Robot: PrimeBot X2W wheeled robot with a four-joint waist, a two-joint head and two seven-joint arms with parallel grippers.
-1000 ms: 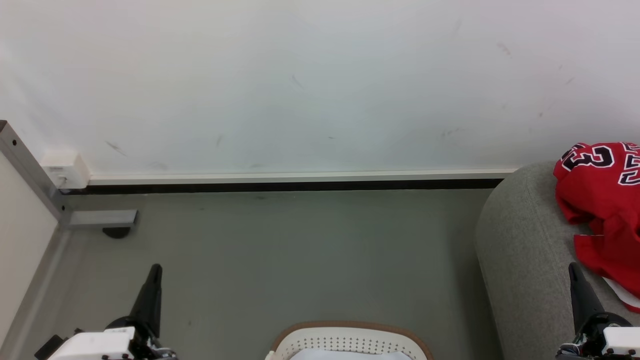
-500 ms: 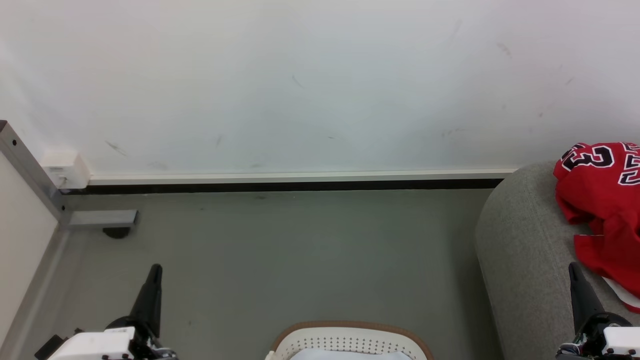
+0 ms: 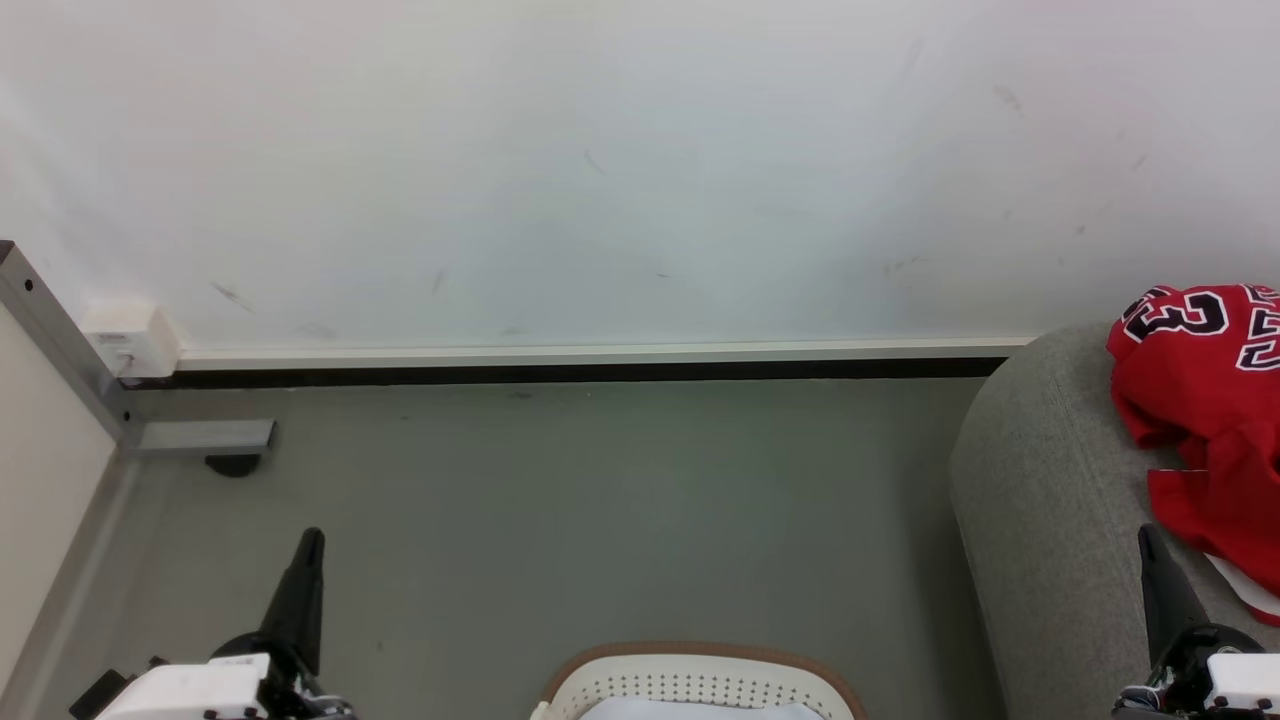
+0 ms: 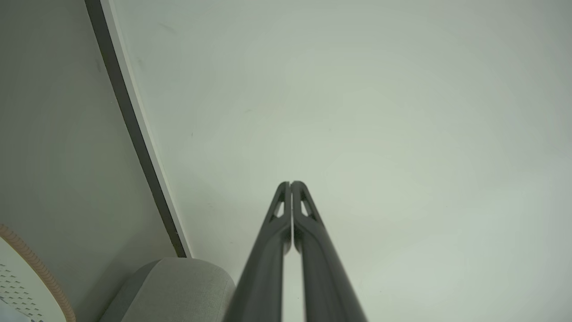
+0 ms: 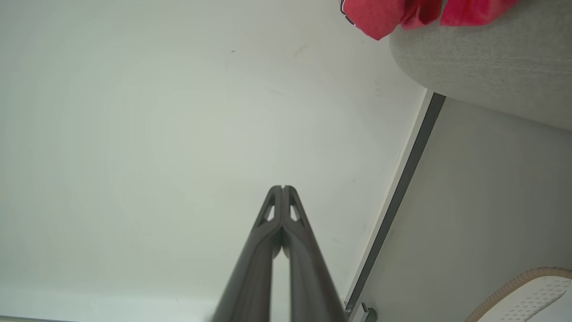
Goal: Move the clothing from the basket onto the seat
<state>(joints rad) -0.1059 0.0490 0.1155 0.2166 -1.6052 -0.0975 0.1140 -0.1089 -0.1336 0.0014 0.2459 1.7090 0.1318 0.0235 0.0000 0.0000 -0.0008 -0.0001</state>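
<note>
The red basketball clothing lies bunched on top of the grey seat, at the far right of the head view, with part of it running out of frame. What worries us first is its hold there. The heap sits close to the seat's rounded end, and in the right wrist view a red fold shows past that rounded outline. The right gripper shows just beside the heap's lower folds, and we judge that a careless sweep could snag the fabric and drag it onto the floor.

A second risk lies in the basket. We see only its far rim and a strip of flat white sheet inside, so we cannot tell whether any garment remains there. Calling the task done too soon, or lifting the sheet by mistake, would both come from that blind spot.

The clothing itself is bright red, crumpled and soft, with black numerals edged in white, a "23" readable near its top and a white panel at its lower edge. We expect it to handle limp and slide easily.

Both grippers are empty, their long dark fingers pressed together at the tips. The left gripper is over the floor, well apart from the seat and the clothing, pointing toward the white wall.
</note>
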